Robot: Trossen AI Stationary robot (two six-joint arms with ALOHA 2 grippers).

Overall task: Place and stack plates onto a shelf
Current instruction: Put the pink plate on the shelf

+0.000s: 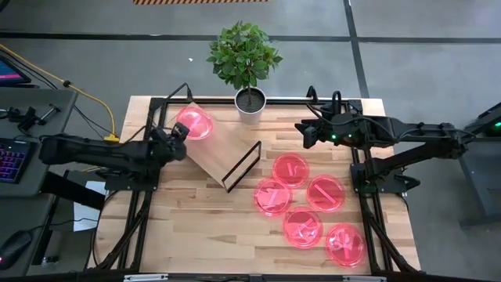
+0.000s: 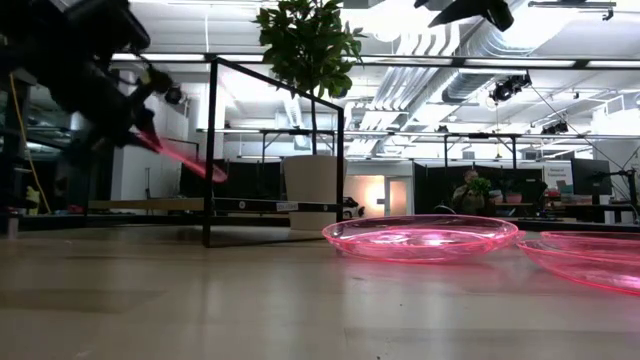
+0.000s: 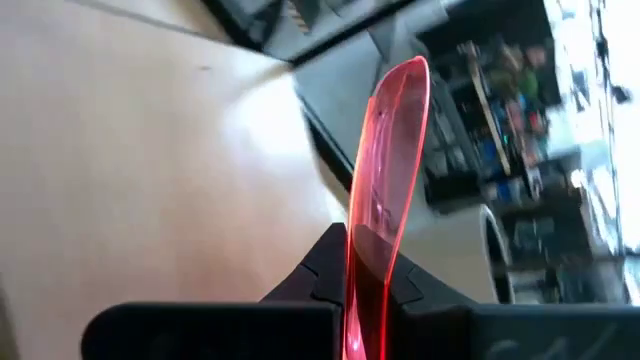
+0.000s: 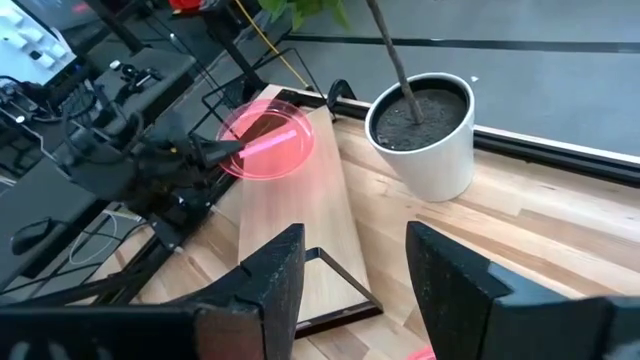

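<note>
No writing, label, brand, number or sign is showing clearly enough to be read in any view. The plates (image 1: 290, 168) are carrying only faint lighter marks in their centres, and these are not forming letters that can be made out.
</note>
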